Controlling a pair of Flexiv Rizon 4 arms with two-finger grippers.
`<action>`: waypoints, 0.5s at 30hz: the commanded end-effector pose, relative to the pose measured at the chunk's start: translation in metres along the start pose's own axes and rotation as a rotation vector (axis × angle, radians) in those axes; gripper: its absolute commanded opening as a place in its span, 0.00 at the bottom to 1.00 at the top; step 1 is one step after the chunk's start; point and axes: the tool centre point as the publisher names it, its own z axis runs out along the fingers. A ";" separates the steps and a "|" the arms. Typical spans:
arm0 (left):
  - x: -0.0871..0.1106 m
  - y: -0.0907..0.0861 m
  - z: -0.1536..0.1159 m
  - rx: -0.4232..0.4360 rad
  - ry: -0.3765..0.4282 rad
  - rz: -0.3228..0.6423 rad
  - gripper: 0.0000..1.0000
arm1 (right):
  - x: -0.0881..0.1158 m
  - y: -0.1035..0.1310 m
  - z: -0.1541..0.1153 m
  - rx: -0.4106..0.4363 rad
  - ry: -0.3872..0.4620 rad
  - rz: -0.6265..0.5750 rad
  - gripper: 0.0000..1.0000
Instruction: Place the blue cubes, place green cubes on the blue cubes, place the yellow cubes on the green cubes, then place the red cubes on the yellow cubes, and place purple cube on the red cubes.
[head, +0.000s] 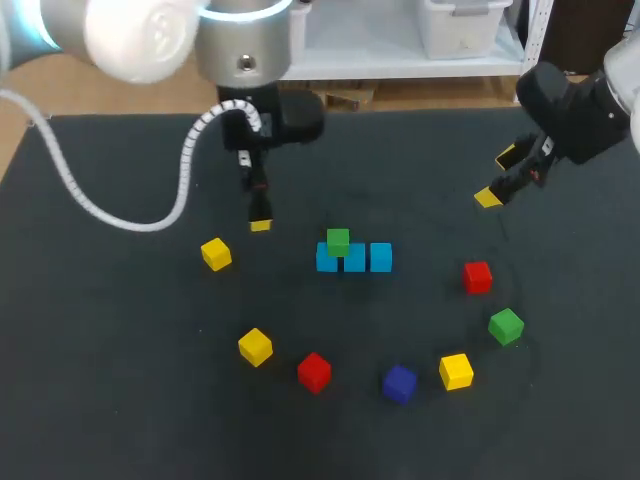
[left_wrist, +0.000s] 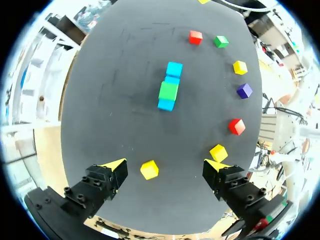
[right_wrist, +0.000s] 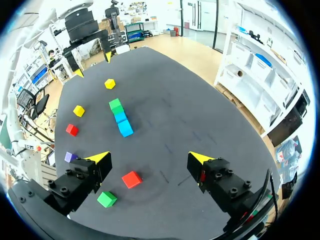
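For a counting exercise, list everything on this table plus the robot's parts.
blue cubes: three, blue, row, table middle
stacked green cube: one, green, on row's left end
loose green cube: one, green, right
yellow cubes: three, yellow, two left, one front right
red cubes: two, red, right and front
purple cube: one, purple, front
table: one, black, beneath everything
left fingers: two, yellow-tipped, open, back left
right fingers: two, yellow-tipped, open, back right
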 end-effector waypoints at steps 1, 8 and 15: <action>0.027 -0.008 -0.004 -0.081 -0.081 -0.030 1.00 | 0.000 -0.001 0.000 -0.002 -0.002 -0.001 1.00; 0.058 -0.008 -0.003 -0.120 -0.120 -0.137 1.00 | 0.000 -0.001 0.000 -0.002 -0.002 -0.001 1.00; 0.085 -0.008 -0.007 -0.156 -0.221 -0.239 1.00 | 0.000 -0.001 0.000 -0.002 -0.002 -0.001 1.00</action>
